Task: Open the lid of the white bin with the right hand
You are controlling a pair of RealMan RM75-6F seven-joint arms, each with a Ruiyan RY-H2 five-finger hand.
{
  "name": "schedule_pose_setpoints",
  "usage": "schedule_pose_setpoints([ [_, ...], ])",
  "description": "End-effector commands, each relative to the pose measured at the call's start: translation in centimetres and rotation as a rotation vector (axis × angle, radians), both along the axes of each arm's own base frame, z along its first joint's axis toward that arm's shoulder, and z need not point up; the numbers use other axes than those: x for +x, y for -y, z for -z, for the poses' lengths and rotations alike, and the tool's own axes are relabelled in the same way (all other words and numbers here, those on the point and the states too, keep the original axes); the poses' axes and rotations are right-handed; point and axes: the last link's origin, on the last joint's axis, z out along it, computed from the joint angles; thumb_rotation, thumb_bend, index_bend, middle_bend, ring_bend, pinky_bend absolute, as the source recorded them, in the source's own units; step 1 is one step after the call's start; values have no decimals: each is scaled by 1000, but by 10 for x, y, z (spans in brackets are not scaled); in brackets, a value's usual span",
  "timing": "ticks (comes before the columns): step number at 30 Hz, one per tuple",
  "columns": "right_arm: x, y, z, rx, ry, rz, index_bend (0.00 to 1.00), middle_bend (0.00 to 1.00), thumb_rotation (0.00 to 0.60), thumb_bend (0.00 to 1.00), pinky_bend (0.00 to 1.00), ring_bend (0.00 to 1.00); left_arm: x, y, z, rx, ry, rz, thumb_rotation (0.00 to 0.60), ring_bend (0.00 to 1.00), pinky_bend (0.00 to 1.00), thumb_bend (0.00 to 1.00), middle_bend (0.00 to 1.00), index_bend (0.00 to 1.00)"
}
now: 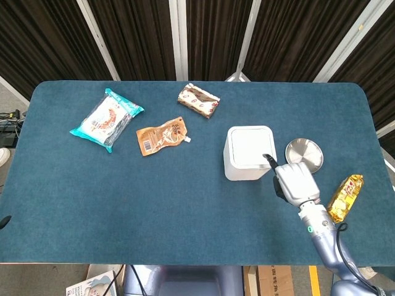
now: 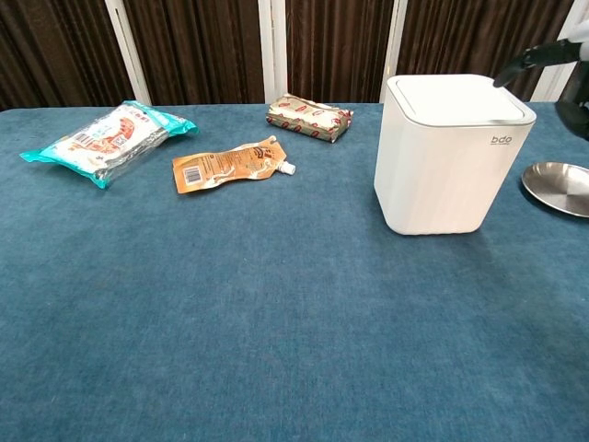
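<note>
Table (image 1: 185, 203): blue cloth top, carrying all items below.

Bin (image 1: 249, 153): white, square, standing upright right of centre. Lid (image 1: 250, 147) lies flat and closed. Small grey lettering on the front face in the chest view.

Right hand (image 1: 295, 182): silver, on the arm entering from the lower right. Back of the hand faces the head camera, just beside the bin's near right corner. One dark fingertip (image 1: 268, 158) reaches over the lid's right edge; the chest view shows that finger (image 2: 532, 57) above the lid, apart from it. The hand holds nothing; how far the other fingers are spread cannot be told.

Left hand: only a dark fingertip shows, at the left edge of the head view.

Packet (image 1: 106, 119): teal and white, far left of the table, lying flat.

Pouch (image 1: 162, 136): orange, with spout, flat, between the packet and the bin.

Plate (image 1: 303, 155): round, metal, just right of the bin, partly behind the hand.

Wrapper (image 1: 198, 100): brown patterned, flat, toward the far edge, left of the bin.

Gold snack (image 1: 345, 197): flat near the right edge, apart from the hand.
</note>
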Motion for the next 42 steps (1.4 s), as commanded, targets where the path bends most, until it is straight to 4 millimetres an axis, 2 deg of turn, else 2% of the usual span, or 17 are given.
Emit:
schedule_pose_setpoints([
  [1, 8, 0, 4, 14, -14, -5, 152, 833, 600, 732, 806, 845, 0, 0, 0, -1, 1, 3, 600, 115, 264, 165, 221, 260],
  [11, 16, 0, 16, 53, -48, 7, 152, 833, 600, 732, 806, 846, -1, 0, -1, -2, 6, 4, 600, 115, 266, 165, 220, 260],
  [24, 1, -1, 22, 87, -65, 62, 152, 833, 600, 732, 806, 845, -3, 0, -3, 0, 14, 6, 600, 115, 266, 165, 220, 260],
  [29, 0, 0, 19, 85, -61, 65, 153, 833, 600, 733, 806, 845, -3, 0, -3, 2, 13, 7, 600, 115, 266, 165, 220, 260],
  [32, 9, 4, 7, 5, 33, 35, 152, 831, 600, 732, 806, 840, -3, 0, -3, 2, 12, 6, 600, 115, 266, 165, 220, 260],
  [33, 12, 5, 1, -36, 93, 25, 144, 800, 600, 732, 797, 807, -3, 0, -3, 1, 11, 5, 600, 115, 266, 165, 220, 260],
  [35, 12, 3, -6, -86, 187, 13, 111, 608, 600, 714, 669, 652, -3, 0, -3, 0, 12, 4, 600, 115, 266, 165, 220, 260],
  [37, 9, 1, -12, -121, 250, 8, 66, 278, 600, 625, 399, 380, -3, 0, -3, 0, 12, 3, 600, 115, 267, 164, 220, 260],
  [39, 0, 0, -21, -166, 293, 10, 36, 140, 600, 512, 259, 233, -3, 0, -3, 1, 13, 1, 600, 115, 268, 164, 219, 260],
  [42, -17, -5, -32, -222, 324, 31, 21, 70, 600, 377, 151, 128, -3, 0, -3, 3, 15, 0, 600, 115, 268, 165, 219, 260],
])
